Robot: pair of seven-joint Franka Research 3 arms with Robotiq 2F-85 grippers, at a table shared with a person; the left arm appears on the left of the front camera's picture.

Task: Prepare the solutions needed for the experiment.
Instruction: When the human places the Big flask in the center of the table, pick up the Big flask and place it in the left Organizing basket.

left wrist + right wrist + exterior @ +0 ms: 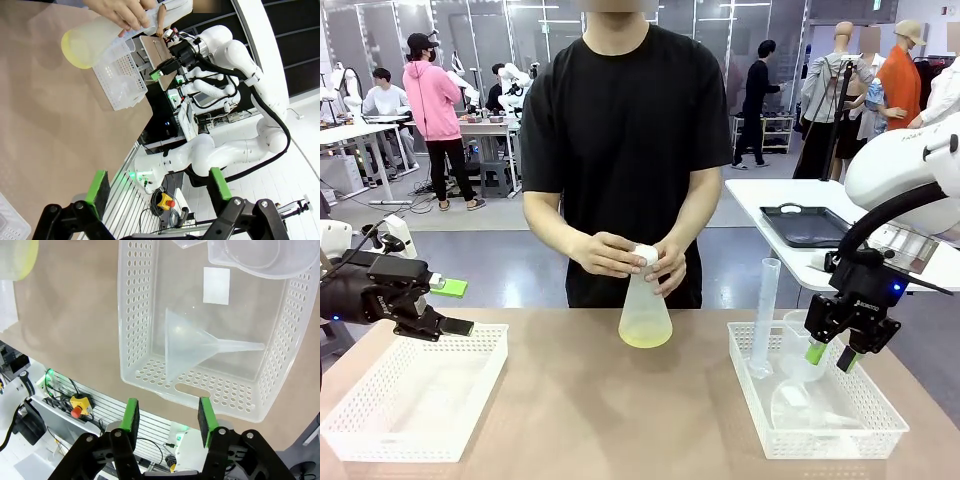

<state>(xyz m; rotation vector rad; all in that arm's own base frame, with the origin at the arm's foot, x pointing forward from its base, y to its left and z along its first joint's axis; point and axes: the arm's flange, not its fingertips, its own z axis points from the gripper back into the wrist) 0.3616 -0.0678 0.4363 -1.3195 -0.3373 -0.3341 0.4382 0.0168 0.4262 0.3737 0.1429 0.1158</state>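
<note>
- Brown and bare at its middle, the counter (570, 410) carries a translucent whitish plastic conical flask (645, 308) standing upright. The solutions (646, 336), a shallow layer of pale yellow see-through liquid, lie in its base.
- A person's hands (608, 252) wrap the flask's neck around a small white cap or stopper (646, 255); whether it is seated cannot be told. A hard twist or lift could tip the light flask and spill the liquid.
- Well to the flask's left, the left jaws are spread wide and grasp nothing. They are above the far corner of a white perforated plastic basket (390, 440). A low sweep towards the flask could hook that rim and drag the basket along.
- To the flask's right, the right jaws hang partly parted, also grasping nothing, over a second white perforated basket (835, 443). It holds a tall clear graduated cylinder (766, 310), a clear plastic beaker (260, 257) and a clear plastic funnel (195, 352) lying on its side.
- The cylinder stands upright on the flask side of those jaws, close by. A careless descent or sideways move could topple it towards the flask.
- The funnel looks smooth and sloped, so a pinch on its cone could squeeze it out of the grip.
- Either arm reaching for the flask while the hands are on its neck risks striking fingers or jolting the liquid.
</note>
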